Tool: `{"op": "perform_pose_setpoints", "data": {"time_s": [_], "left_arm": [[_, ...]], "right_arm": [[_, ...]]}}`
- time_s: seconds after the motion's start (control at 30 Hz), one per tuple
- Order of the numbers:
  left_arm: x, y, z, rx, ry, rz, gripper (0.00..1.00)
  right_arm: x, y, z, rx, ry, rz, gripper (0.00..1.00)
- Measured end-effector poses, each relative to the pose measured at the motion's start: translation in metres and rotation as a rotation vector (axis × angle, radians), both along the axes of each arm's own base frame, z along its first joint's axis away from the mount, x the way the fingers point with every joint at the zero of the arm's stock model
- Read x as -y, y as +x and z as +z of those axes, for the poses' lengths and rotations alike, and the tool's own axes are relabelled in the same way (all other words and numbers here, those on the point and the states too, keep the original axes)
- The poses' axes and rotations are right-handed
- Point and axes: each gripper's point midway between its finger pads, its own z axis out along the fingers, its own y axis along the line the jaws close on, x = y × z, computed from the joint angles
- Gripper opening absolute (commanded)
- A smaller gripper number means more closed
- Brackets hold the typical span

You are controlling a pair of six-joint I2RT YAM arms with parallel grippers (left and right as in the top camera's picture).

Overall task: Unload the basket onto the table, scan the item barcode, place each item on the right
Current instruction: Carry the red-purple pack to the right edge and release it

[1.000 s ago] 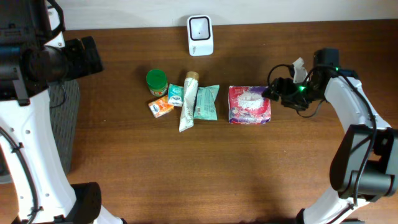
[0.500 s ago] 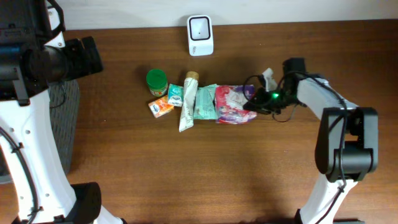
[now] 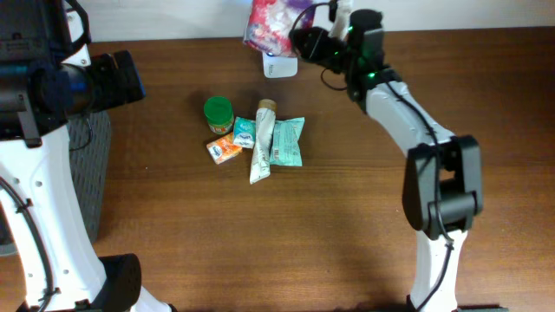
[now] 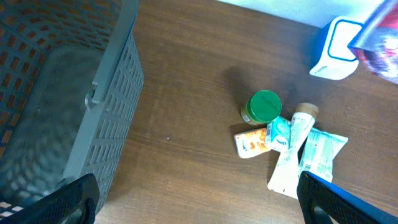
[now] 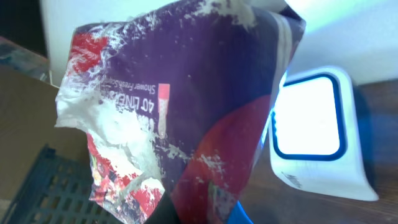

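Observation:
A red, purple and white floral packet (image 3: 269, 24) hangs in the air at the back of the table, with my right gripper (image 3: 305, 39) shut on it. In the right wrist view the packet (image 5: 186, 106) fills the frame, and my right gripper (image 5: 200, 213) pinches its lower edge. The white, blue-rimmed scanner (image 5: 311, 124) stands just beside and behind the packet. From overhead the scanner (image 3: 281, 65) is partly covered by it. No barcode shows on the side I see. My left gripper (image 4: 199, 205) is open and holds nothing, high over the table's left side.
A green-lidded jar (image 3: 218, 111), an orange sachet (image 3: 225, 149), a white tube (image 3: 263, 139) and a teal packet (image 3: 287, 141) lie clustered mid-table. A grey mesh basket (image 4: 56, 93) stands at the left edge.
My right gripper shut on the floral packet, lifted it off the table and carried it left and back to the scanner. The left arm has not moved.

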Motion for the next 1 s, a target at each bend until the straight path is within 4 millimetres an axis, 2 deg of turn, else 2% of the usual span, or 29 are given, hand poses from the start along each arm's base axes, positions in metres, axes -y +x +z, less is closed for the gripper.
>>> {"op": "perform_pose_setpoints", "data": {"time_s": [0.1,0.27,0.33,0.43,0.5,0.53,0.57,0.6,0.63,0.67,0.7,0.77,0.83,0.87,0.93,0.97,1.0], "left_arm": [[0.000,0.000,0.000,0.000,0.000,0.000,0.99],[0.000,0.000,0.000,0.000,0.000,0.000,0.99],[0.000,0.000,0.000,0.000,0.000,0.000,0.99],[0.000,0.000,0.000,0.000,0.000,0.000,0.99],[0.000,0.000,0.000,0.000,0.000,0.000,0.99],[0.000,0.000,0.000,0.001,0.000,0.000,0.99],[0.000,0.000,0.000,0.000,0.000,0.000,0.99],[0.000,0.000,0.000,0.000,0.000,0.000,0.99],[0.000,0.000,0.000,0.000,-0.001,0.000,0.99],[0.000,0.000,0.000,0.000,0.000,0.000,0.99],[0.000,0.000,0.000,0.001,0.000,0.000,0.99],[0.000,0.000,0.000,0.000,0.000,0.000,0.99],[0.000,0.000,0.000,0.000,0.000,0.000,0.99],[0.000,0.000,0.000,0.000,0.000,0.000,0.99],[0.000,0.000,0.000,0.000,0.000,0.000,0.99],[0.000,0.000,0.000,0.000,0.000,0.000,0.99],[0.000,0.000,0.000,0.000,0.000,0.000,0.99]], "right_arm": [[0.000,0.015,-0.045,-0.072,0.029,-0.066,0.04],[0.009,0.020,-0.076,-0.149,-0.008,-0.157,0.04],[0.000,0.017,-0.087,-0.165,-0.011,-0.141,0.04],[-0.010,0.015,-0.081,-0.155,0.008,-0.092,0.04],[-0.008,0.023,-0.055,-0.105,0.035,-0.069,0.04],[0.002,0.026,-0.048,-0.099,0.035,-0.074,0.04],[0.040,0.028,-0.034,-0.129,0.022,-0.125,0.04],[0.079,0.030,-0.011,-0.125,0.027,-0.181,0.04],[0.131,0.023,-0.003,-0.203,0.022,-0.257,0.04],[0.194,0.022,0.013,-0.200,0.030,-0.365,0.04],[0.259,0.008,0.003,-0.302,0.033,-0.480,0.04],[0.360,-0.039,-0.046,-0.553,0.029,-0.708,0.04],[0.423,-0.063,-0.053,-0.588,0.043,-0.841,0.04],[0.471,-0.083,-0.056,-0.599,0.059,-0.950,0.05],[0.528,-0.111,-0.061,-0.616,0.076,-1.112,0.27],[0.540,-0.113,-0.061,-0.597,0.070,-1.144,0.33],[0.547,-0.112,-0.061,-0.575,0.055,-1.152,0.46]]}}
